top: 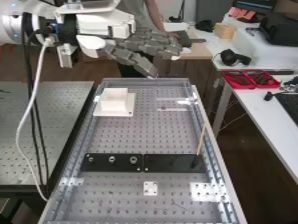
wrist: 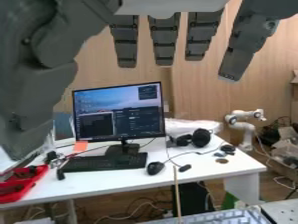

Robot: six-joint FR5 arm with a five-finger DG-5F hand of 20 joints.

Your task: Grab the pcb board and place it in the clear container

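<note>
1. Container [top: 174,109], see-through, sits at the far right part of the perforated bench [top: 120,210] in the high view, just inside the frame's rail [top: 207,145]. Its sides run along the bench's length, while two pale strips on it lie crosswise; which side is longest, I cannot tell. It shows mostly as thin edges and white glints, with the bench's holes visible through it.
2. Nearer the camera, also in the high view, a small white plate [top: 150,185] lies flat, dotted with dark spots. It may be the pcb board, though I cannot be certain. It is close to square, so no long axis stands out; its edges run roughly square to the bench's.
3. Between the two lies a long black strip [top: 176,163], crosswise, with round fittings towards its left and a thin stick [top: 200,140] leaning above its right end. A white block [top: 116,99] on a flat base stands at the far left, apart from the container.
4. The robot hand [top: 149,44] is over the bench's far end, fingers straight and slightly fanned towards the view's right, thumb angled lower and away from them.
5. In the wrist view, the robot hand [wrist: 164,40] has its fingers extended with gaps between them. Beyond are a monitor [wrist: 120,114], a keyboard [wrist: 105,162] and a red tray [wrist: 23,183].
</note>
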